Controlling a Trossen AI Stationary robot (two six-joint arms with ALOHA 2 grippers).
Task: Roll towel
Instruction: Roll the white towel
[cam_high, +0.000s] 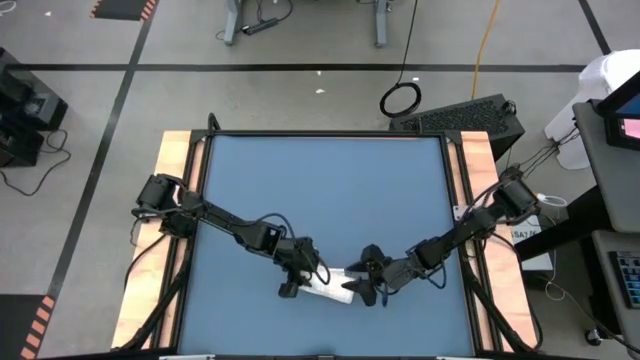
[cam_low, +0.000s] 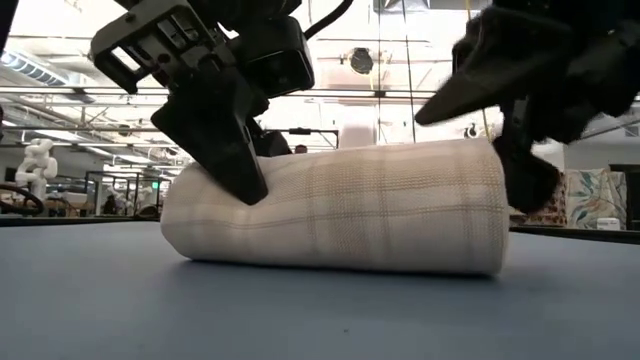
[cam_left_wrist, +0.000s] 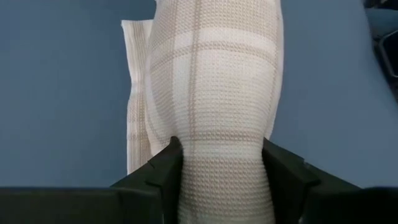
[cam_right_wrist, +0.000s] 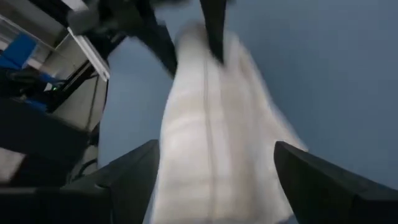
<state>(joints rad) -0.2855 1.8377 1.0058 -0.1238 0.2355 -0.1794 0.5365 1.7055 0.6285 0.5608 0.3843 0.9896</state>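
the towel (cam_low: 340, 210), rolled into a cylinder, lies on its side on the blue table (cam_high: 320, 200) near the front edge, between the two arms. the left gripper (cam_left_wrist: 221, 171) clenches one end of the roll. the right gripper (cam_right_wrist: 214, 180) stands spread wide at the other end, fingers clear of the cloth.

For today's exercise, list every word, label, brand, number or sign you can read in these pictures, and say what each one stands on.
None can be read.
White label on the table frame by the right arm's base: print too small to read.
Screen at the high view's right edge: only a pink glow, no legible text.
Towel: woven plaid lines only, no tag or lettering in view.
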